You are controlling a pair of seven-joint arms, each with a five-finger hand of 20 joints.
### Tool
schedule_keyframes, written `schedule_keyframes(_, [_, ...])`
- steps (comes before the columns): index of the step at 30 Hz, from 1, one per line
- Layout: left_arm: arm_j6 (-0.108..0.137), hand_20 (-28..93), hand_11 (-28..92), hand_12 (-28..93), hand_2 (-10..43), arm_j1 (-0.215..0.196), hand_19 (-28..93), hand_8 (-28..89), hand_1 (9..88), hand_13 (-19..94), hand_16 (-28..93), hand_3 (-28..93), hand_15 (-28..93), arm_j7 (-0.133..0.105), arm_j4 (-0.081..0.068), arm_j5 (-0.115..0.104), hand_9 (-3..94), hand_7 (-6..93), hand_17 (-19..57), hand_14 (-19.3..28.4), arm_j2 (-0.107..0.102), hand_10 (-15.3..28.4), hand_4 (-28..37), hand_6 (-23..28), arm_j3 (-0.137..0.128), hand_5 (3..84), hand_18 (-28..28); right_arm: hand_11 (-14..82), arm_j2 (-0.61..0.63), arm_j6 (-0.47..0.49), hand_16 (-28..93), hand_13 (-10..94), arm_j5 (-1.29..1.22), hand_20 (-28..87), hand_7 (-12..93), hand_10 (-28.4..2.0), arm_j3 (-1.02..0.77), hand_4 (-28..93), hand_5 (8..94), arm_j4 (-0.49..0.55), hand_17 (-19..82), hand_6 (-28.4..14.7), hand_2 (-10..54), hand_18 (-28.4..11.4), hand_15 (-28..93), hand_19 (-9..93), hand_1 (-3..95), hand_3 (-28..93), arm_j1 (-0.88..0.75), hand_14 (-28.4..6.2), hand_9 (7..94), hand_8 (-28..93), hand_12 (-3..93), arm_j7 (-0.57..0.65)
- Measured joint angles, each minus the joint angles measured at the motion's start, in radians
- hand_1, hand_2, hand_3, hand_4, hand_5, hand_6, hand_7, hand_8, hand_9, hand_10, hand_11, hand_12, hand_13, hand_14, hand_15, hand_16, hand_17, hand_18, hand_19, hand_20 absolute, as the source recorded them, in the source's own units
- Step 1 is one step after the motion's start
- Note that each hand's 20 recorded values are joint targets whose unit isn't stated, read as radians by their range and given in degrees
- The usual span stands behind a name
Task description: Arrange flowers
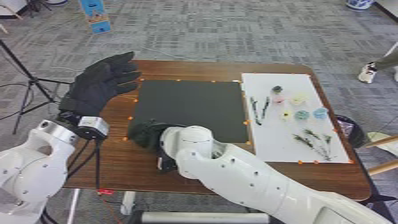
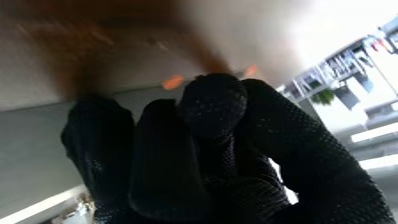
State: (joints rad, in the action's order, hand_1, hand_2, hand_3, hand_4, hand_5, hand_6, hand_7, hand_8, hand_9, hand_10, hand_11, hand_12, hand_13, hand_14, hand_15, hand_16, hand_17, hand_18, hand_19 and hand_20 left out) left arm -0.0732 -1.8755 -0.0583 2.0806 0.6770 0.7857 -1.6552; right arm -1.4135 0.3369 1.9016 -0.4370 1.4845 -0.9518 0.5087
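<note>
Our right hand (image 1: 147, 135), mostly closed, was at the near left corner of the mat (image 1: 191, 107), which careless sweeping could shift.

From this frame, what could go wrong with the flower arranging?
The right hand is at the near-left corner of the dark sheet, so a low sweep might shift that sheet. The blossoms sit close together on the white sheet; reaching for one could nudge its neighbours. The thin sprigs lie flat, so they may be hard to pick up.
</note>
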Motion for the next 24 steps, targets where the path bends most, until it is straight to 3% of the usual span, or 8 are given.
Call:
schedule_keyframes(5, [-0.001, 9, 25, 18, -6.1, 0.002, 45, -10, 24.3, 24, 1, 70, 29, 0.001, -0.001, 0.0, 28.8, 20.5, -9.1, 14.5, 0.0, 12.5, -28.3, 2.7, 0.001, 30.4, 22.4, 60.5, -0.023, 0.027, 41, 85, 0.002, 74, 14, -9.1, 0.008, 4, 31.3, -0.025, 58, -2.1, 25.7, -22.6, 85, 93, 18.6, 93, 0.028, -5.9, 85.5, -13, 37.5, 0.022])
schedule_keyframes(8, [0.001, 9, 25, 18, -6.2, -0.012, 45, -10, 24.3, 24, 1, 70, 29, -0.001, 0.005, 0.0, 28.8, 20.4, -9.2, 14.5, 0.001, 12.5, -28.2, 2.7, -0.014, 30.4, 22.5, 60.8, -0.029, 0.064, 41, 85, 0.012, 74, 14, -9.1, 0.008, 4, 32.0, -0.025, 58, -2.2, 25.8, -22.6, 85, 93, 18.4, 93, 0.04, -5.9, 85.4, -12, 37.0, 0.028])
schedule_keyframes(13, [0.014, 9, 25, 18, -6.3, -0.091, 45, -10, 24.2, 24, 1, 70, 29, -0.016, 0.045, 0.002, 28.8, 20.6, -9.1, 14.5, 0.008, 12.4, -28.3, 2.7, -0.091, 30.3, 22.4, 60.9, -0.012, 0.124, 42, 85, 0.029, 74, 14, -9.2, 0.046, 4, 32.8, -0.004, 58, -2.4, 25.9, -22.6, 85, 93, 17.8, 93, 0.085, -5.8, 85.5, -12, 36.6, 0.005])
schedule_keyframes(16, [0.026, 9, 25, 18, -6.2, -0.137, 45, -10, 24.3, 24, 1, 70, 29, -0.029, 0.063, 0.002, 28.8, 20.6, -9.2, 14.5, 0.011, 12.4, -28.3, 2.7, -0.119, 30.4, 22.5, 60.9, 0.022, 0.13, 42, 85, 0.031, 74, 14, -9.2, 0.088, 4, 33.4, 0.027, 58, -2.5, 26.0, -22.7, 85, 93, 17.6, 93, 0.116, -5.9, 85.6, -12, 36.5, -0.029])
schedule_keyframes(24, [0.039, 9, 24, 18, -6.2, -0.173, 45, -10, 24.3, 24, 1, 70, 29, -0.034, 0.068, 0.003, 28.8, 20.6, -9.2, 14.4, 0.022, 12.4, -28.3, 2.7, -0.13, 30.3, 22.4, 61.0, 0.108, 0.135, 41, 85, 0.031, 74, 15, -9.2, 0.104, 3, 35.9, 0.084, 58, -1.1, 26.3, -22.8, 85, 93, 17.3, 93, 0.132, -5.5, 85.9, -13, 36.3, -0.087])
